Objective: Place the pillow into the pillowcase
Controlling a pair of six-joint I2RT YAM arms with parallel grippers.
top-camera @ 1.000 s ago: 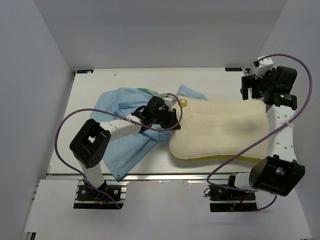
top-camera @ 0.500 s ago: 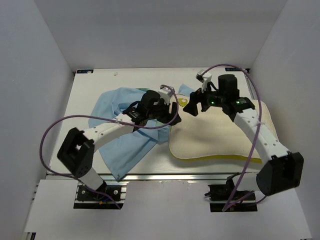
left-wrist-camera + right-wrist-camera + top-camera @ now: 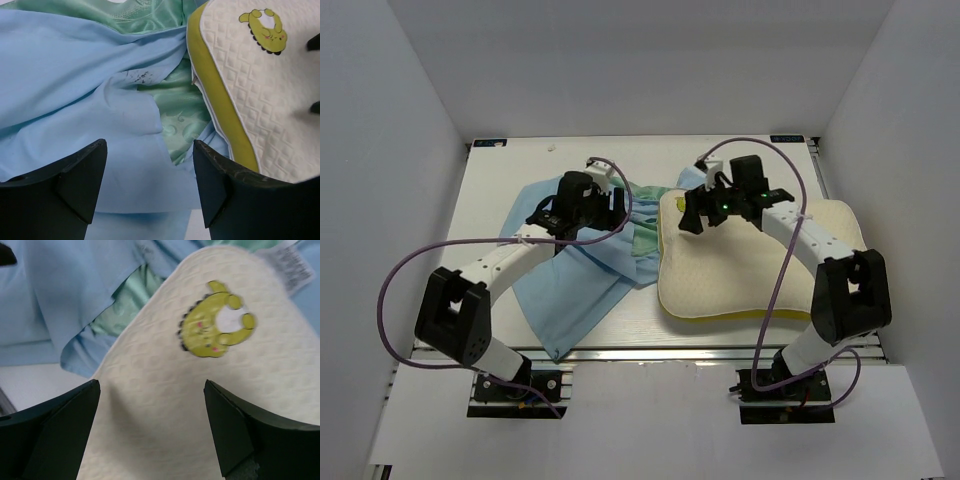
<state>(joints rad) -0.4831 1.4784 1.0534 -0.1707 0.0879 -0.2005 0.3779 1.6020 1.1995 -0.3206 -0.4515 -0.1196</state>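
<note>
The pillow (image 3: pixel 750 270) lies flat on the right half of the table, cream-white and dimpled, with a yellow band (image 3: pixel 220 105) along its side and a yellow-green mark (image 3: pixel 215 320) at its far left corner. The pillowcase (image 3: pixel 570 285) lies crumpled to its left, light blue with mint green (image 3: pixel 175 112) showing beside the pillow's edge. My left gripper (image 3: pixel 612 212) (image 3: pixel 149 145) hovers open over the blue fabric, with nothing between its fingers. My right gripper (image 3: pixel 692 215) (image 3: pixel 151 384) stands open above the pillow's far left corner, holding nothing.
Purple cables loop from both arms over the table (image 3: pixel 520 170). White walls close in the table on three sides. A white label (image 3: pixel 287 260) sticks out at the pillow's corner. The pillowcase reaches nearly to the table's front edge (image 3: pixel 620 348).
My left gripper has opened and drawn back left, off the pillow's edge onto the pillowcase. My right arm has swung from the far right corner to above the pillow's marked corner.
</note>
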